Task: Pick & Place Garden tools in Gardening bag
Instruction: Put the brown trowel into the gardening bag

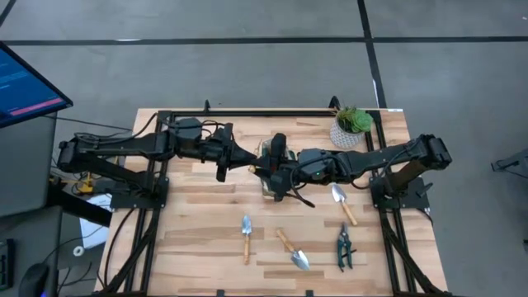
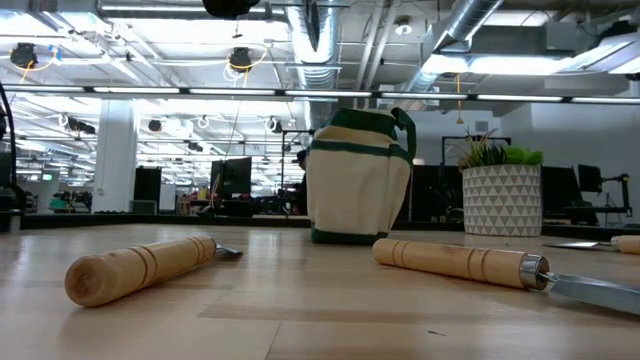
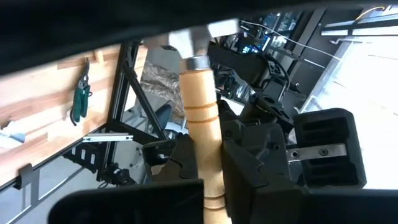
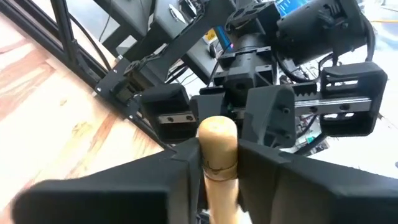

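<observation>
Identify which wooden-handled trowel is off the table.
The trowel held in the air by the left gripper and right gripper, by the bag; the three others lie flat on the table.

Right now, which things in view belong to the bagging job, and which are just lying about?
Job:
- gardening bag
- lifted trowel
- three table trowels
- pruning shears

Lying about:
- potted plant
- monitor, off the table
</observation>
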Tool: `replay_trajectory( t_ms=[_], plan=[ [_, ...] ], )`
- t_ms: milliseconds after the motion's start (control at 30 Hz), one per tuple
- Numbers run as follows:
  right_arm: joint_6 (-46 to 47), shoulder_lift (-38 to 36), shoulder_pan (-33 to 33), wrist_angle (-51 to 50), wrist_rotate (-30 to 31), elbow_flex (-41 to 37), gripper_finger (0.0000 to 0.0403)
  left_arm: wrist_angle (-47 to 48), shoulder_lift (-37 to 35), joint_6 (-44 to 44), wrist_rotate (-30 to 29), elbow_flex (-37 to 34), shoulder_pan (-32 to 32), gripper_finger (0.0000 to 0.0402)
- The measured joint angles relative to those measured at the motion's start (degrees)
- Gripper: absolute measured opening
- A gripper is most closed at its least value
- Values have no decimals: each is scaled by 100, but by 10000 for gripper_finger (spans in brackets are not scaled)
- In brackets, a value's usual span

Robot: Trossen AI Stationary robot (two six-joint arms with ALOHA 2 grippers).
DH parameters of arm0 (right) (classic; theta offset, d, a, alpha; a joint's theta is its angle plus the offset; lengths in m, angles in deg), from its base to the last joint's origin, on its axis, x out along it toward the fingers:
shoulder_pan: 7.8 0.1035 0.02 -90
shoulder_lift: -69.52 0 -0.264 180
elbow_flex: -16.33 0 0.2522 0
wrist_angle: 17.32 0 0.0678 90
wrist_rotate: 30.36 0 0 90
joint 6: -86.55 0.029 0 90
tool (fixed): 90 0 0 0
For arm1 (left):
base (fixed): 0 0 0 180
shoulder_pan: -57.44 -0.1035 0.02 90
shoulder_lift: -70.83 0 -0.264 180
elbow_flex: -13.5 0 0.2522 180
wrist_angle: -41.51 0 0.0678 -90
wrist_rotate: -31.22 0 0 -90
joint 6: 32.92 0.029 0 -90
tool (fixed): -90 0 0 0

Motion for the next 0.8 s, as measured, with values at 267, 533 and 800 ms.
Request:
replay_trajectory(
  t_ms=[267, 533, 800],
  plan=[
    [288, -20, 0, -22, 19, 2, 62, 24, -9, 332, -14, -7, 2, 3],
    [723, -192, 44, 148, -61, -4, 62, -138, -45, 815, -21, 13, 0, 5],
    [1628, -825, 73, -36, -457, -2, 62, 9, -499, 1715, 129, 3, -432, 6]
  ],
)
